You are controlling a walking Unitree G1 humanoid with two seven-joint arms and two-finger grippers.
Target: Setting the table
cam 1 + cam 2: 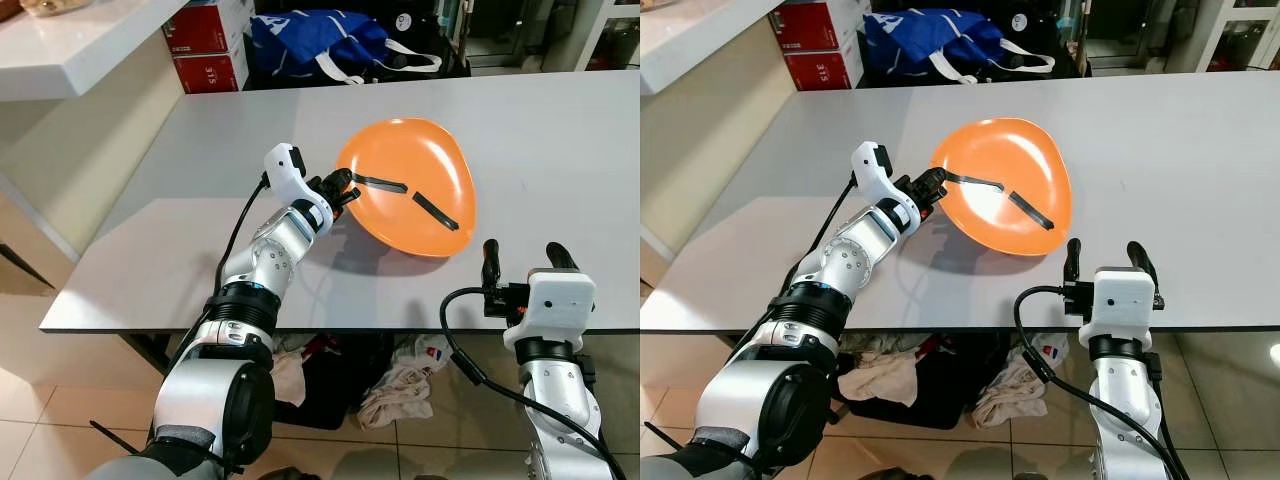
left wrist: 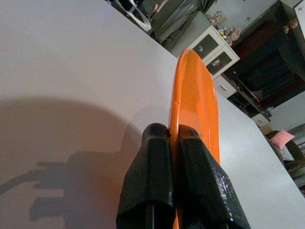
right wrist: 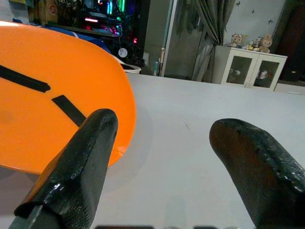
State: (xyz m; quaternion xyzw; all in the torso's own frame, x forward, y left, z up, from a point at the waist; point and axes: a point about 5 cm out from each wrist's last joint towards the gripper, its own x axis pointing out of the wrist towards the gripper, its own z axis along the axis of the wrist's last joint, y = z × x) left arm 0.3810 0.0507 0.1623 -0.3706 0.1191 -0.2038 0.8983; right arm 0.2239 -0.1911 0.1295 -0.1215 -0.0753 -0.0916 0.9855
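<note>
So at this point the left hand [image 1: 343, 192] had its two black fingers [image 2: 147, 186] pinched tight on the rim of the orange plate [image 1: 400, 175], on the plate's near-left edge. The plate was tipped up on that side, with its far edge looking like it was raised clear of the grey tabletop [image 1: 540, 130]; it cast a shadow underneath, so it wasn't lying flat. Two black strips ran across the inside of the plate, no idea if that's pattern or tape.

The right hand [image 1: 520, 262] hung just inside the near edge of the tabletop, near the plate's right side, fingers spread wide with nothing between them.

Beyond the plate, off the far edge, sat a blue bag [image 1: 320, 42] and some red boxes [image 1: 208, 45].

My read: this was the placing step, plate mid-carry or mid-set-down. Next move probably calls for lowering the plate gently till it sits level, then letting go. Thin rim grip, so it could slip if rushed.
</note>
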